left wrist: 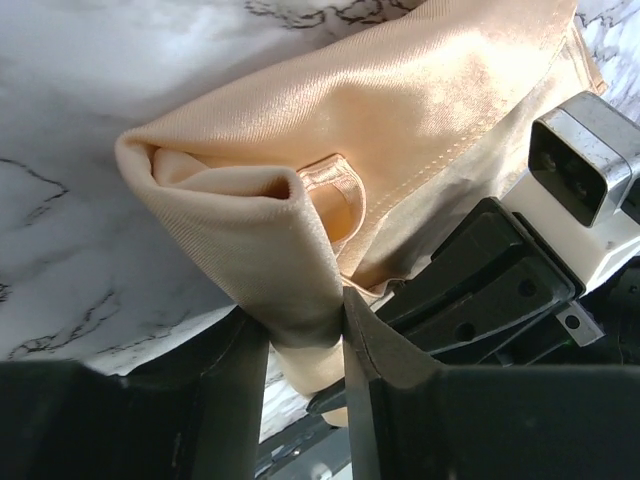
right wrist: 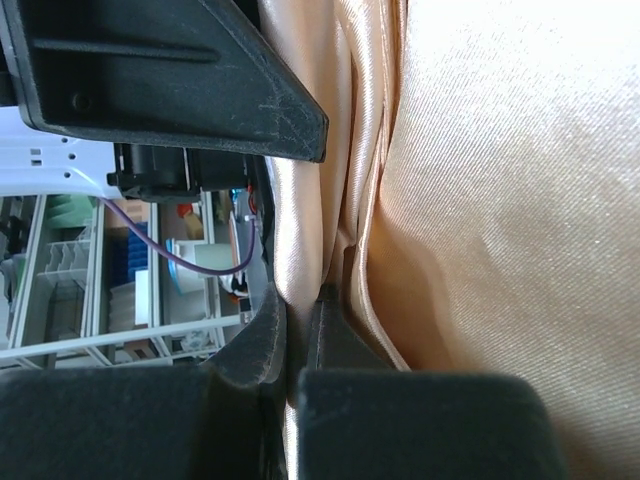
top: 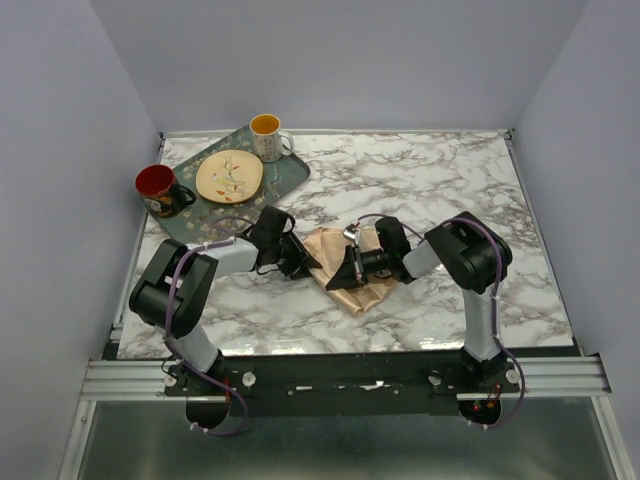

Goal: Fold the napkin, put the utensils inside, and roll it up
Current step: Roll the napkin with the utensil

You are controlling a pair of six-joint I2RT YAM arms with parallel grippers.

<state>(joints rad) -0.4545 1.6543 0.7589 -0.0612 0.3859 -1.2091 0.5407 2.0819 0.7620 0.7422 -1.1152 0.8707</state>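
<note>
The peach-tan napkin [top: 352, 268] lies bunched and partly rolled on the marble table, between my two grippers. My left gripper [top: 300, 262] is shut on a thick rolled fold at its left end. In the left wrist view, the napkin [left wrist: 400, 110] passes between the jaws of the gripper [left wrist: 305, 335]. My right gripper [top: 347, 272] is shut on a thin fold of the napkin [right wrist: 500, 200], pinched tightly in the right wrist view [right wrist: 300, 315]. My small silvery right wrist camera shows at the napkin's far edge. No utensils show in the cloth.
A grey-green tray [top: 290, 175] at the back left holds a cream floral plate [top: 229, 176] and a white mug with a yellow inside [top: 266, 136]. A red mug [top: 158, 188] stands at the tray's left end. The two arms nearly touch over the napkin.
</note>
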